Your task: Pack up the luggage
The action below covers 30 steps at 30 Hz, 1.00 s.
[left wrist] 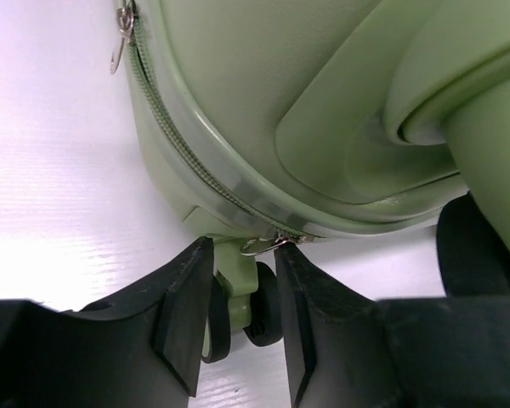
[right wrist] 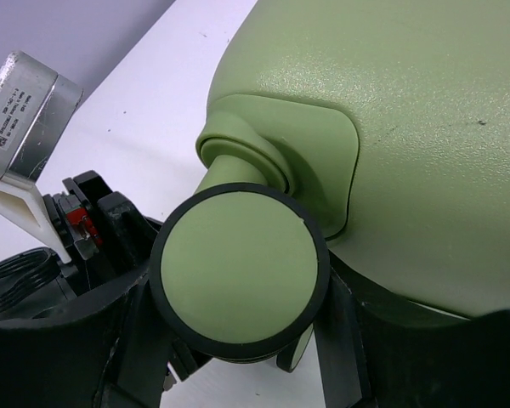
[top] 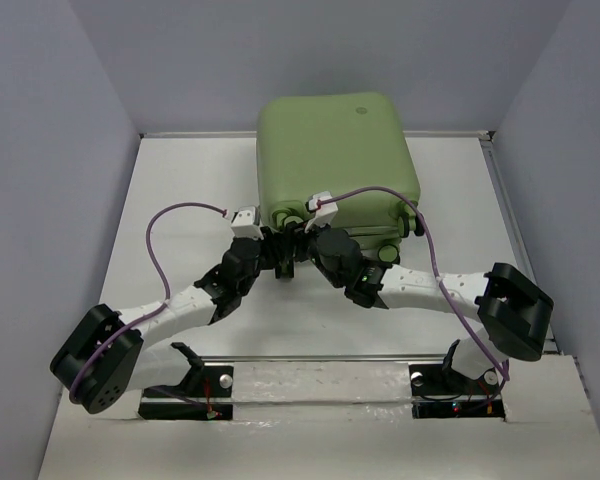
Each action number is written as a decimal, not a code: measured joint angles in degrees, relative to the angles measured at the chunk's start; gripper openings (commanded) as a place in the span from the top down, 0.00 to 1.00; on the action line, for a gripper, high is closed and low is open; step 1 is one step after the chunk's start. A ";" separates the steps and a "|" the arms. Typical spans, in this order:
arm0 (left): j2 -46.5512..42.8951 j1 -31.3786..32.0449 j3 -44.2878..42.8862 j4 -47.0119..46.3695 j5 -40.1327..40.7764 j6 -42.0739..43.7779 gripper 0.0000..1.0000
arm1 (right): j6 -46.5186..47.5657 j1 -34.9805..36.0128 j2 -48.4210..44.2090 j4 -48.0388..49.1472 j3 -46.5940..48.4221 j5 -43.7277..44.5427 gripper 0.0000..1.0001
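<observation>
Luggage [top: 335,160] lies flat, long axis near-to-far, wheels [top: 388,254] nearest.

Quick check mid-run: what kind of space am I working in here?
Likely a lab test cell, not a home: plain grey walls box in a white table bearing the green suitcase, with arms bolted on.

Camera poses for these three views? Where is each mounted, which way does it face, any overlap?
Top: above and behind the robot, looking down at the table and suitcase; left arm and right arm show.
Left wrist: looks along the left gripper at the zipper pull.
Right wrist: faces a wheel, the right gripper straddling it.
Shared: both wrist views see the suitcase's wheeled end.
</observation>
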<state>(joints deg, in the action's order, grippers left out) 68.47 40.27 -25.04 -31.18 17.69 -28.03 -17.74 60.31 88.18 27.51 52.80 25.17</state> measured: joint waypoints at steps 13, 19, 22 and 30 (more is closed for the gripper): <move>0.00 0.02 0.00 -1.33 -2.12 4.15 0.58 | -0.04 0.02 -0.37 0.20 -0.48 0.90 0.93; 0.04 0.13 0.02 -2.62 -4.98 7.56 0.44 | -0.26 0.02 -1.62 0.37 -1.66 1.60 0.93; -0.04 0.13 0.33 -3.32 -5.95 8.81 0.40 | -0.22 -0.02 -2.43 0.20 -2.19 2.75 0.93; 0.33 0.17 0.35 -5.77 -9.62 11.65 0.66 | -0.68 -0.24 -2.67 -0.04 -2.32 3.58 0.93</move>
<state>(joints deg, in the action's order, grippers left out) 68.79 40.45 -24.69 -36.95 8.08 -16.38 -18.41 60.07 85.52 27.46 50.48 28.75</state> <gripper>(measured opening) 0.467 0.618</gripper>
